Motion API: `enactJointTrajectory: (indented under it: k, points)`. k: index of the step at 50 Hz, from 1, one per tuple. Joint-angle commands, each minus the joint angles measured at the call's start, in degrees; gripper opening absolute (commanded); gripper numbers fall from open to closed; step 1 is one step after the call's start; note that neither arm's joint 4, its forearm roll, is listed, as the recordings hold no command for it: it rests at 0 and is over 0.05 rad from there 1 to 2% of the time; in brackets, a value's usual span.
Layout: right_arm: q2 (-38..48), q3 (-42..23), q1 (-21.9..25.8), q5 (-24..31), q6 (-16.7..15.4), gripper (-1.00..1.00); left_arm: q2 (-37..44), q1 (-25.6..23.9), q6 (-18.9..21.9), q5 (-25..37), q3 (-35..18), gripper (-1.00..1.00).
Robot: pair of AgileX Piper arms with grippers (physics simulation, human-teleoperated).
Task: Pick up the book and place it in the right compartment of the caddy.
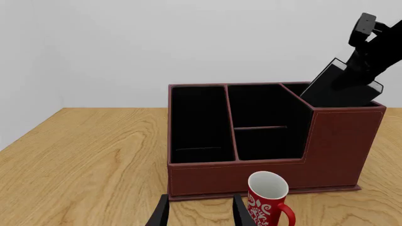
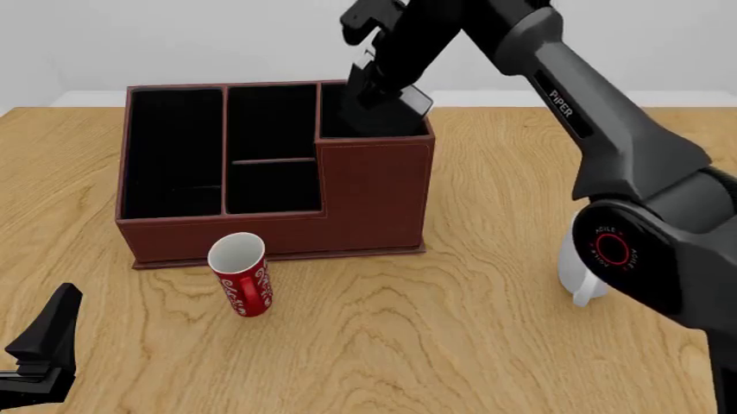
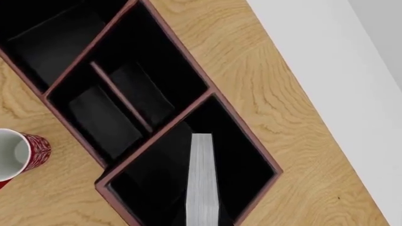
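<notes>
The black book (image 2: pixel 389 105) with white page edges (image 3: pixel 202 179) leans tilted, its lower end inside the right compartment (image 2: pixel 341 122) of the reddish-brown caddy (image 2: pixel 288 233). My right gripper (image 2: pixel 386 73) reaches down from above and is shut on the book's upper end. In the left wrist view the book (image 1: pixel 342 87) pokes out of the tall corner block, under the right gripper (image 1: pixel 359 59). My left gripper (image 1: pixel 199 215) is open and empty, low at the near left of the table (image 2: pixel 40 345), facing the caddy (image 1: pixel 264 176).
A red mug (image 2: pixel 240 276) with a white inside lies just in front of the caddy; it also shows in the left wrist view (image 1: pixel 267 188). A white mug (image 2: pixel 579 269) stands at the right, partly behind the right arm's base. The long and small caddy sections hold nothing.
</notes>
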Motion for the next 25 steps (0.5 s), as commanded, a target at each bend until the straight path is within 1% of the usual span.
enactJointTrajectory:
  k: [1, 2, 4, 6, 7, 8, 10, 11, 22, 23, 24, 25]
  points:
    - [1.9, -1.3, -0.4, 0.0, 0.5, -1.00, 0.0, 0.0, 0.0, 0.0, 0.0, 1.00]
    - [2.0, -1.6, -0.1, 0.0, 1.0, -1.00, 0.0, 0.0, 0.0, 0.0, 0.0, 1.00]
    - [2.4, -1.7, -0.5, 0.0, 0.4, -1.00, 0.0, 0.0, 0.0, 0.0, 0.0, 1.00]
    - [2.5, -1.9, -0.1, 0.0, 0.9, -1.00, 0.0, 0.0, 0.0, 0.0, 0.0, 1.00]
    - [2.9, -2.2, -0.4, 0.0, 0.4, -1.00, 0.0, 0.0, 0.0, 0.0, 0.0, 1.00]
    - [3.1, -2.6, -0.4, 0.0, 0.9, -1.00, 0.0, 0.0, 0.0, 0.0, 0.0, 1.00]
    - [3.4, -2.5, -0.6, 0.0, 0.3, -1.00, 0.0, 0.0, 0.0, 0.0, 0.0, 1.00]
    - [3.8, -3.2, -0.7, 0.0, 0.8, -1.00, 0.0, 0.0, 0.0, 0.0, 0.0, 1.00]
    - [5.8, -4.6, -1.6, 0.0, -0.2, -1.00, 0.0, 0.0, 0.0, 0.0, 0.0, 1.00]
    - [6.0, -4.4, -1.9, 0.0, -0.7, -1.00, 0.0, 0.0, 0.0, 0.0, 0.0, 1.00]
    - [6.4, -5.6, -2.4, 0.0, -0.8, -1.00, 0.0, 0.0, 0.0, 0.0, 0.0, 1.00]
    - [6.1, -5.2, -1.9, 0.0, -0.7, 1.00, 0.0, 0.0, 0.0, 0.0, 0.0, 1.00]
